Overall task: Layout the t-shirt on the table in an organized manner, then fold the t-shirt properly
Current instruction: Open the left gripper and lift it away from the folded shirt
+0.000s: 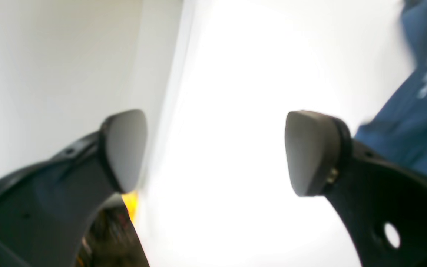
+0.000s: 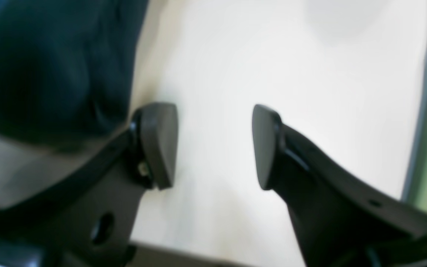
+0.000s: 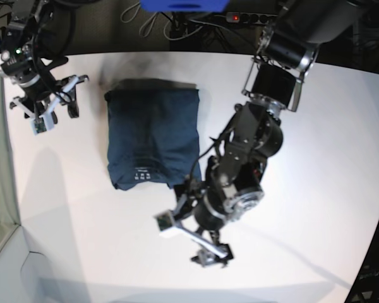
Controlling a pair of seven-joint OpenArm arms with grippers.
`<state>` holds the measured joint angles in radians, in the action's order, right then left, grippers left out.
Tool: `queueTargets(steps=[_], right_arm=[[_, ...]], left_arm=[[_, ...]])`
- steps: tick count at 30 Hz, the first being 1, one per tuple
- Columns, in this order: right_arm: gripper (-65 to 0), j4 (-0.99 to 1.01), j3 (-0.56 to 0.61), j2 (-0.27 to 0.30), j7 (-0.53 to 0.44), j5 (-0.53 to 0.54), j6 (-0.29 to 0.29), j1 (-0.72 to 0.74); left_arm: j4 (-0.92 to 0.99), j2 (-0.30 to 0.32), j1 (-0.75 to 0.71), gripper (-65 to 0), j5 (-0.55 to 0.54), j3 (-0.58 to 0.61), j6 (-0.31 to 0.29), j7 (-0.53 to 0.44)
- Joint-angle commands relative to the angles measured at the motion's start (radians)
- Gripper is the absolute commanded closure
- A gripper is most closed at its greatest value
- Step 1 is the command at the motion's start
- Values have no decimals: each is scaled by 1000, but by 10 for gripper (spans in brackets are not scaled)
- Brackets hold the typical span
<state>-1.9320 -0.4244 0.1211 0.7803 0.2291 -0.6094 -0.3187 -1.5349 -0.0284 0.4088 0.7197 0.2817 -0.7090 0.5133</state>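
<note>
On table [image 3: 316, 189]: t-shirt [image 3: 153, 132], folded, soft, limp.
Take hold: hem corners.
Left gripper [image 3: 196, 237]: spread, empty.
Right gripper [image 3: 54, 104]: spread, empty.

Bare table [image 3: 316, 189] lies open all around the folded t-shirt [image 3: 153, 132], apart from both arms.

My base camera looks straight down from high above, taking in the whole table [image 3: 316, 189] and both my arms. Each wrist camera sits close behind its own fingers, peering past them at the tabletop from low and near, blurred. All three views share the t-shirt [image 3: 153, 132]: at the right edge of my left view [image 1: 421, 122], upper left of my right [image 2: 50, 66].
</note>
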Motion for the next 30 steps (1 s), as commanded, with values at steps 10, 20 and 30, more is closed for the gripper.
queueTargets(steps=[10,20,30], right_arm=[[-292,10,6,-56,-23,11,-4,74],[-290,75,58,-68,-28,11,-4,46],[0,-42,58,-70,-29,11,-4,-144]], left_arm=[[-115,69,-255,-509,-1,-399,11,-12],[-264,75,-456,-41,-7,-568,11,186],[-488,9,-676,-1,-124,-572,11,437]])
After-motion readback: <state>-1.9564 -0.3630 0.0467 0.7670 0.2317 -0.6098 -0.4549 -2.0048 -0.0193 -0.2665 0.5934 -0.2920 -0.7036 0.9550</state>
